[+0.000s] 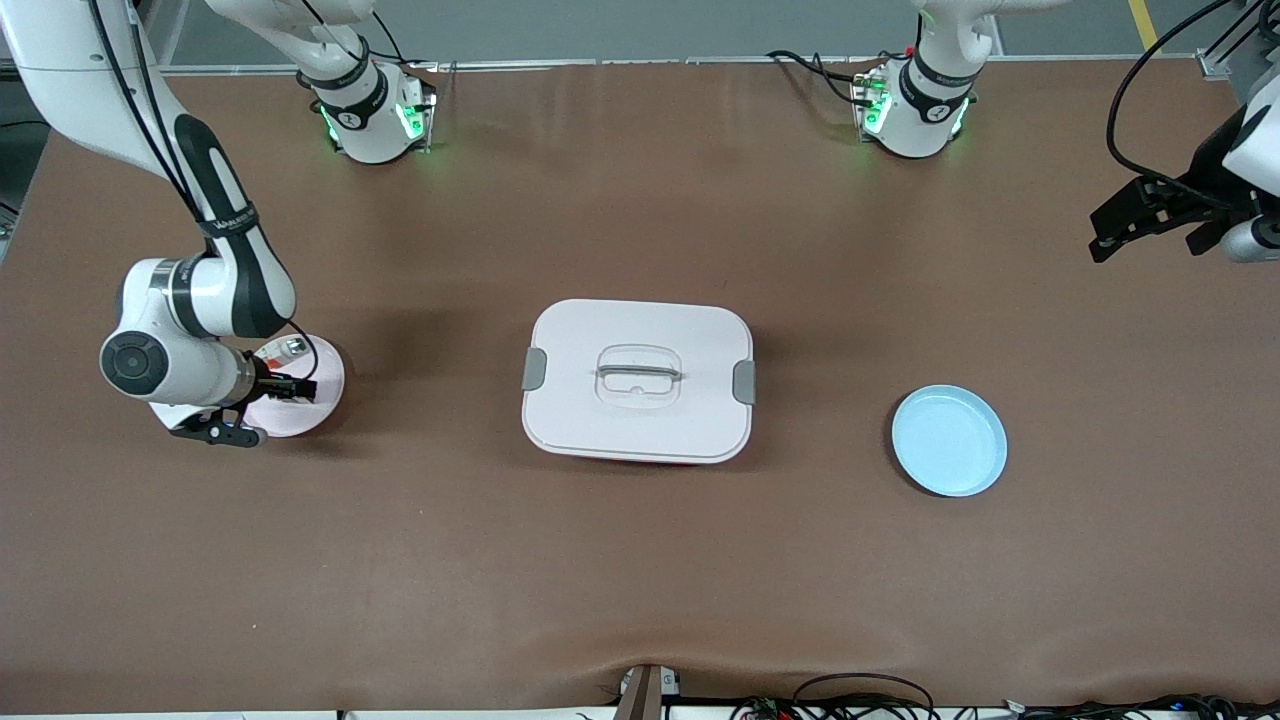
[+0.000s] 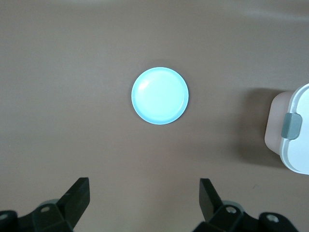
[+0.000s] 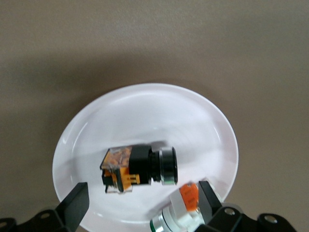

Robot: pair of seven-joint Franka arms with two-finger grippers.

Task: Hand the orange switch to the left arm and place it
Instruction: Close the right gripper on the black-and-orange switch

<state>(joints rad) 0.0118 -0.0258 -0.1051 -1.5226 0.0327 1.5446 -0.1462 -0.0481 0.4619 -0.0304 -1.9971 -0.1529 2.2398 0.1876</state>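
- Two plates sit roughly level with the box, one toward each end of the table: a pale blue plate (image 1: 949, 441) toward the left arm's end, bare inside, and a white plate (image 1: 318, 385) toward the right arm's end.
- The orange switch (image 3: 137, 167) lies on its side in the white plate: a black blocky body with a clear orange-tinted housing at one end and a round black collar with a silvery ring at the other.
- Just beside it in the same plate lies a silver-and-green part (image 3: 177, 216) with an orange-red bit; whether they touch I cannot tell.
- The right gripper (image 3: 140, 202) hangs low over the white plate, its fingers spread wide on either side of the switch, gripping nothing.
- The box (image 1: 638, 380) stands at the table's middle between the plates: white lid, grey latches, recessed handle, a sliver of red at its base.
- The right arm (image 1: 215, 262) carries a black band with small white lettering, too fine to read.
- The left gripper (image 2: 144, 197) waits high over the left arm's end of the table, fingers spread, looking down on the blue plate.
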